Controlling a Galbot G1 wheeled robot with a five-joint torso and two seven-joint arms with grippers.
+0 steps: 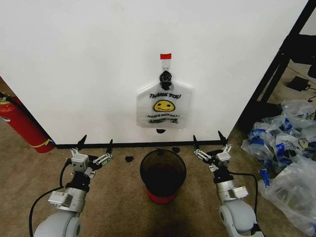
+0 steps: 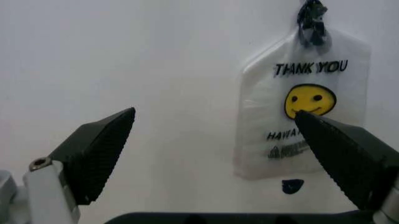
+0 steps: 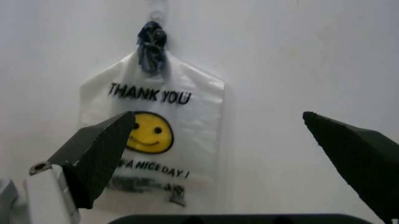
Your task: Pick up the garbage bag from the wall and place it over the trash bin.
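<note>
The garbage bag [image 1: 164, 107], thin white plastic with a yellow smiley and black "THANK YOU" print, hangs by its dark bunched handles from a hook under a red tape mark on the white wall [image 1: 89, 64]. Both wrist views face it: the garbage bag [image 2: 303, 105], the garbage bag [image 3: 151, 137]. Directly below it on the carpet stands the trash bin [image 1: 163, 176], round dark mesh with a red base. My left gripper [image 1: 96, 144] is open, low and to the bin's left. My right gripper [image 1: 209, 140] is open, low and to the bin's right. Both hold nothing.
A red fire extinguisher [image 1: 23, 124] leans by the wall at far left. A heap of clear plastic bags with blue patches [image 1: 286, 153] lies at right beside a black frame [image 1: 276, 64]. Small dark scraps [image 1: 129, 159] lie on the carpet near the baseboard.
</note>
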